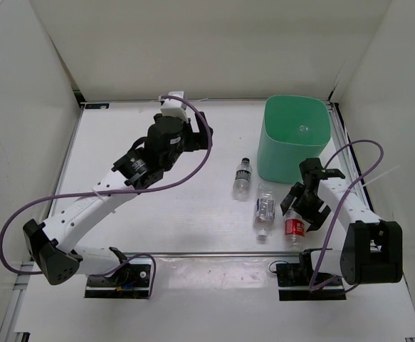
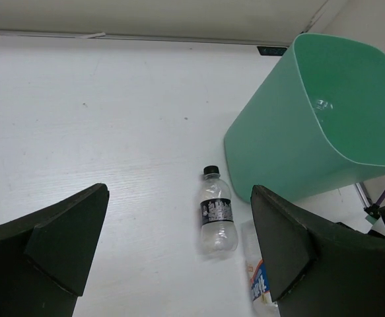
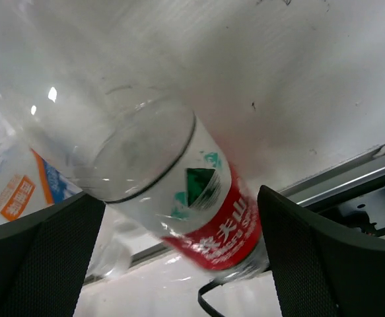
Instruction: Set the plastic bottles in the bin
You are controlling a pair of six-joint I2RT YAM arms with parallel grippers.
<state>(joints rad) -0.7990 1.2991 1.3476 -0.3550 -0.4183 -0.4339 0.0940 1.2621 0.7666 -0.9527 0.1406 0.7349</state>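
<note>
Bin point(image 1: 296, 142): smooth mint-green plastic with a rounded-square rim and tapering walls, upright at the far right.
Worktop point(image 1: 157, 206): flat, matte white.
Black-capped bottle point(image 2: 216, 218): clear, with a dark label band, lying near the bin.
Blue-labelled bottle point(image 1: 265, 209): clear, lying between the other two.
Red-labelled bottle point(image 3: 205, 211): clear cylinder with a glossy label, lying by the near edge.
Right gripper point(image 1: 303, 205): black jaws spread either side of it.
Left gripper point(image 2: 179, 198): wedge-shaped jaws spread, holding nothing.

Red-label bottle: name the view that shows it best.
Right wrist: the red-label bottle fills the frame, its label and clear body close up. Top external shows it small, partly hidden by the right gripper. Left wrist does not show it.
</note>
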